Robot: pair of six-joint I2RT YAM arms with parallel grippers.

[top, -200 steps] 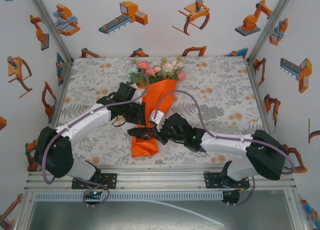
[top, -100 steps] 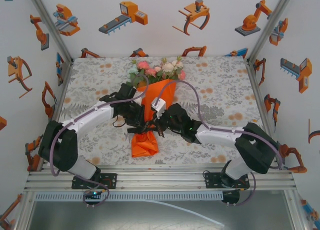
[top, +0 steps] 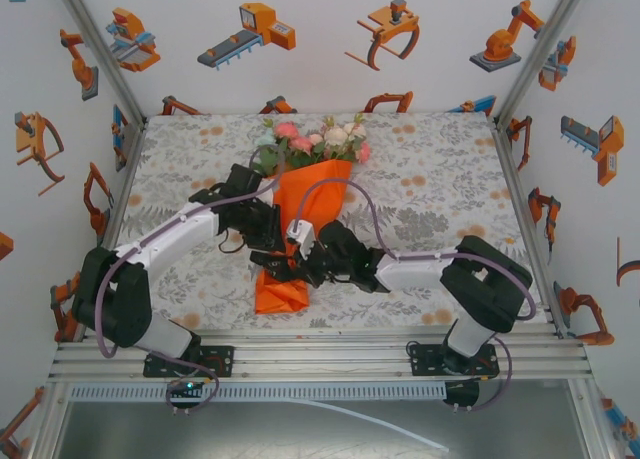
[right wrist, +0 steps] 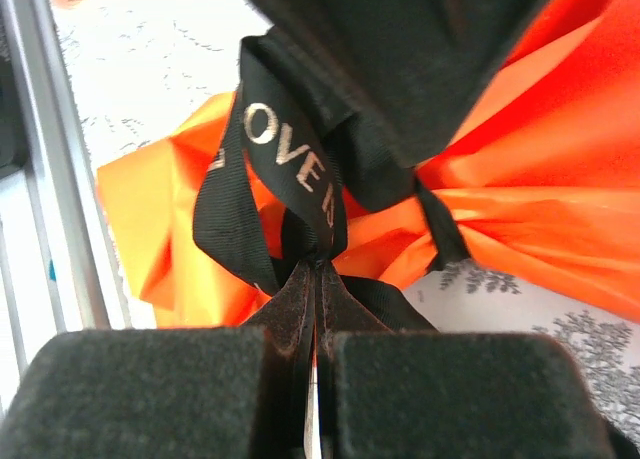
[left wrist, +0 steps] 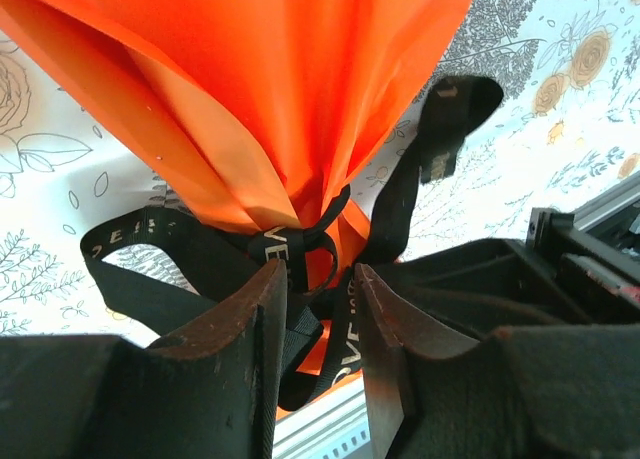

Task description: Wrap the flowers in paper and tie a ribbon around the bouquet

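the bouquet lay on the bench between the two arms, its pink and white flowers pointing to the far side and the orange paper narrowing toward the near edge. the black ribbon was looped round the pinched neck of the paper, pale lettering showing. the right gripper was clenched on a strand of it at the knot. the left gripper had its jaws a little apart, loose strands running through the gap.
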